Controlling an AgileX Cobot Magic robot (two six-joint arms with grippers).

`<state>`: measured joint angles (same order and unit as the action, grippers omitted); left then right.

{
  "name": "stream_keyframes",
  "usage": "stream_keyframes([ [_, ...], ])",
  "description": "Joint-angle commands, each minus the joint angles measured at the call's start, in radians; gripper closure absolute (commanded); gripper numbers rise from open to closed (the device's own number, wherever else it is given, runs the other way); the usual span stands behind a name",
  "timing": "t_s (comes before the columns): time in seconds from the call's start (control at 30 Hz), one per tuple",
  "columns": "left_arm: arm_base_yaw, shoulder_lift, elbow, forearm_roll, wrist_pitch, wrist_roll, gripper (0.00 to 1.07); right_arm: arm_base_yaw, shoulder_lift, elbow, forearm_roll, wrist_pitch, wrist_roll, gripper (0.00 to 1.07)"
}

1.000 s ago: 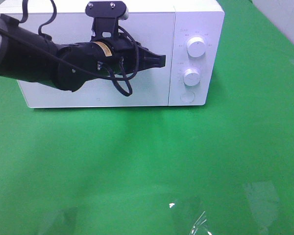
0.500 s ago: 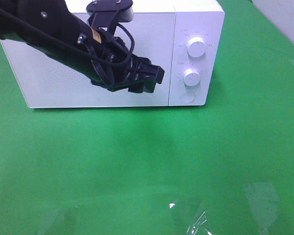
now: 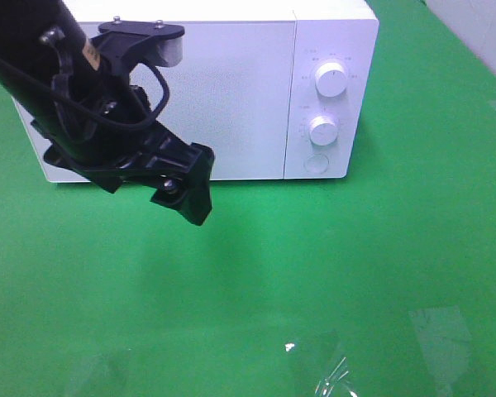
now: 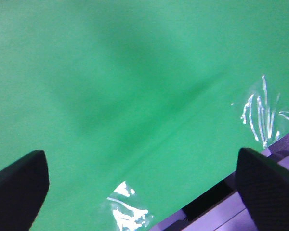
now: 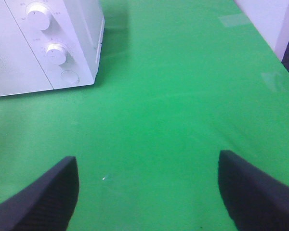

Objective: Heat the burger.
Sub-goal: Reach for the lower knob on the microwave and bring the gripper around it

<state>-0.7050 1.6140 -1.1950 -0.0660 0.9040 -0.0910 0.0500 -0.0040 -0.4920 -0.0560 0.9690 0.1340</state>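
The burger is not in any view. A white microwave (image 3: 231, 91) stands at the back of the green table with its door shut; it also shows in the right wrist view (image 5: 19, 62). My left gripper (image 3: 186, 188) hangs in front of the door's lower left part, above the table. In the left wrist view the left gripper (image 4: 142, 192) is open and empty over bare green cloth. My right gripper (image 5: 147, 192) is open and empty over the table to the microwave's front right, and it is out of the exterior high view.
The microwave panel has two round knobs (image 3: 331, 78) (image 3: 323, 130) and a round button (image 3: 316, 163). Shiny clear tape patches (image 3: 331, 372) lie near the table's front edge. The left wrist view shows the table's edge (image 4: 279, 144).
My left arm has drawn back from the microwave door and swung left and down. Its gripper now points down at the table. The microwave has not moved.
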Motion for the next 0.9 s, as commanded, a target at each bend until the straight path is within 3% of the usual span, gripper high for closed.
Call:
stream_keyframes([
  [0.03,0.082,-0.032,-0.006,0.021,0.109,-0.022,0.09,-0.001,-0.025,0.001,0.003,-0.008,-0.008,0.31],
  [0.07,0.082,-0.032,-0.006,0.021,0.109,-0.022,0.09,-0.001,-0.025,0.001,0.003,-0.008,-0.008,0.31],
  [0.3,0.329,-0.116,-0.006,0.013,0.235,0.005,0.1,-0.001,-0.025,0.001,0.003,-0.008,-0.007,0.31],
  [0.33,0.329,-0.116,-0.006,0.013,0.235,0.005,0.1,-0.001,-0.025,0.001,0.003,-0.008,-0.007,0.31],
  [0.37,0.389,-0.146,-0.006,0.011,0.259,0.018,0.1,-0.001,-0.025,0.001,0.003,-0.008,-0.007,0.31],
  [0.4,0.389,-0.146,-0.006,0.011,0.259,0.018,0.1,-0.001,-0.025,0.001,0.003,-0.008,-0.007,0.31],
  [0.63,0.606,-0.301,-0.006,-0.01,0.338,0.081,0.1,-0.001,-0.025,0.001,0.003,-0.008,-0.007,0.31],
  [0.8,0.711,-0.434,0.024,-0.032,0.344,0.08,0.1,-0.001,-0.025,0.001,0.003,-0.008,-0.007,0.31],
  [0.9,0.716,-0.464,0.047,-0.034,0.333,0.08,0.1,-0.001,-0.025,0.001,0.003,-0.008,-0.007,0.31],
])
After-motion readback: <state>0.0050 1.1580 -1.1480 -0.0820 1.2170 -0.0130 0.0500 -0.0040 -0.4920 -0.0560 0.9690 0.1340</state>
